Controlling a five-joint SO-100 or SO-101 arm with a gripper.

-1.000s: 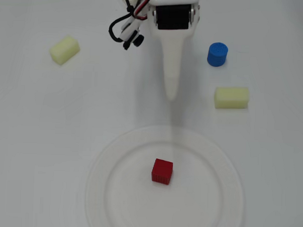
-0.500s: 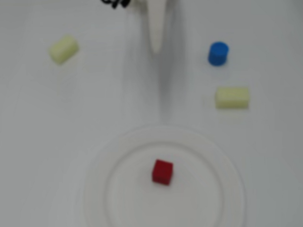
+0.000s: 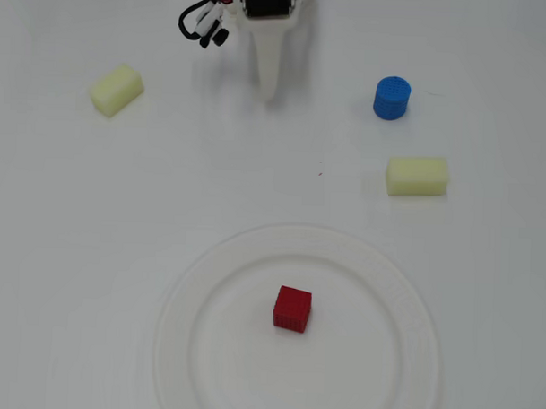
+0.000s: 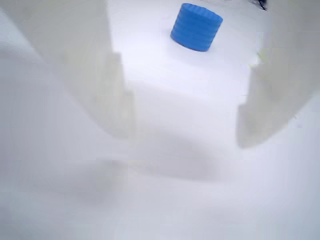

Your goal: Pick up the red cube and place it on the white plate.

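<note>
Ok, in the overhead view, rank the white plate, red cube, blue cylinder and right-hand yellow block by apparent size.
1. white plate
2. right-hand yellow block
3. red cube and blue cylinder: too alike to rank.

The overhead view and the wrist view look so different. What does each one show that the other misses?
Only the overhead view shows the red cube resting on the white plate, and two pale yellow blocks apart on the table. Only the wrist view shows the end effector up close, its two pale fingers parted with nothing between them. Both show the blue cylinder standing upright.
</note>
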